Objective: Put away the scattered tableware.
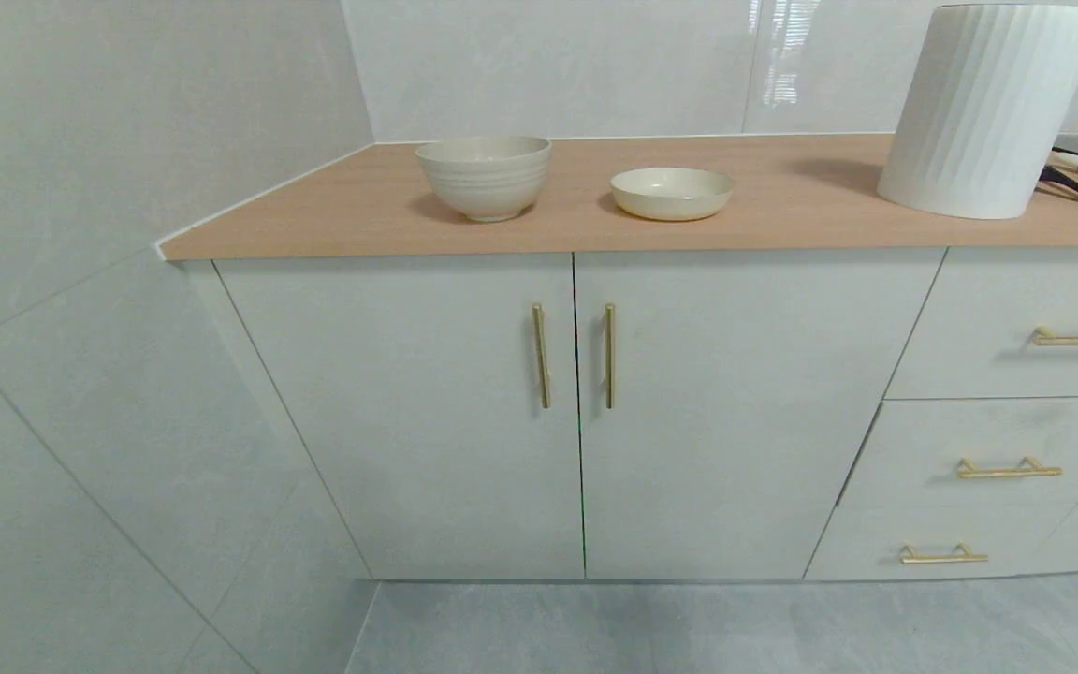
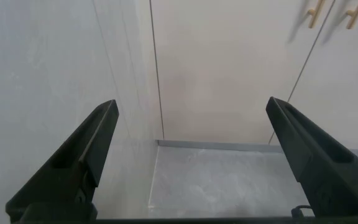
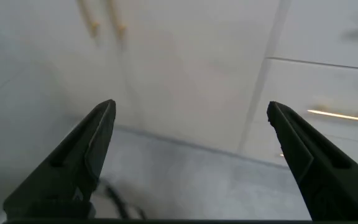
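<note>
countertop (image 1: 333, 220): matt wood | bowl (image 1: 484, 176): ridged ceramic | door handle (image 1: 541, 356): brass-coloured metal

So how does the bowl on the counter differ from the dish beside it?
The bowl is deep with tall sides; the dish is shallow and low. The bowl has ridged bands around its outside; the dish looks smooth. The bowl stands nearer the corner wall, the dish towards the ribbed white container. Both are pale cream, upright, apart on the countertop.
</note>
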Robot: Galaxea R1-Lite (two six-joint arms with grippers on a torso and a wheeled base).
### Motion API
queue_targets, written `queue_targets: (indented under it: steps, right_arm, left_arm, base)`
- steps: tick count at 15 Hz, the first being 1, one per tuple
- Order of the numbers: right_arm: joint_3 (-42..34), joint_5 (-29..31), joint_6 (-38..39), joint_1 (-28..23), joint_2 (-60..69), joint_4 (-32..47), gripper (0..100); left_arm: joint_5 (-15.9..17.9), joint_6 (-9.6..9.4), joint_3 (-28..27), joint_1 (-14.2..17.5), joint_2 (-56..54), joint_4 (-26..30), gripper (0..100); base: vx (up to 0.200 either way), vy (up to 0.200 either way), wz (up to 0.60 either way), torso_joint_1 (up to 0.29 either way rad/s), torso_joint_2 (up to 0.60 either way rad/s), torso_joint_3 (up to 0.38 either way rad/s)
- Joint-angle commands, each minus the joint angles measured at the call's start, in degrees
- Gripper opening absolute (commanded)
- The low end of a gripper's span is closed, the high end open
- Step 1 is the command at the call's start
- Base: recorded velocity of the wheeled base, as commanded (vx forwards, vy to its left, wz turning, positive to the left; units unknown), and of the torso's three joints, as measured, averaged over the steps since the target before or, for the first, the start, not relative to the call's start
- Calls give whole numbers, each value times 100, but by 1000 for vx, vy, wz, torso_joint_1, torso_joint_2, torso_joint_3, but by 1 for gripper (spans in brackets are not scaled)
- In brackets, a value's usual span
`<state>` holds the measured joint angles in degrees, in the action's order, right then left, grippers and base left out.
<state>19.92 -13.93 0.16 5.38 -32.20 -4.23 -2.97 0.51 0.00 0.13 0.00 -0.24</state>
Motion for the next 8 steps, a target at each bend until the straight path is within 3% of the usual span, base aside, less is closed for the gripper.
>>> queue_targets:
  steps: [1, 5, 8]
  right_arm:
    - [1014, -241, 37, 1387, -3399, -1150, 100]
    - [1858, -233, 907, 2354, -5780, -3506, 100]
    - [2693, -197, 1452, 2750, -6844, -4147, 100]
  left_arm:
    - [-1, 2, 0, 4, 0, -2, 100]
    - [-1, 2, 0, 4, 0, -2, 100]
    - [-1, 2, 0, 4, 0, -2, 100]
  base:
    - [0, 0, 0, 0, 0, 0]
    - [0, 0, 0, 0, 0, 0]
    - [0, 0, 0, 0, 0, 0]
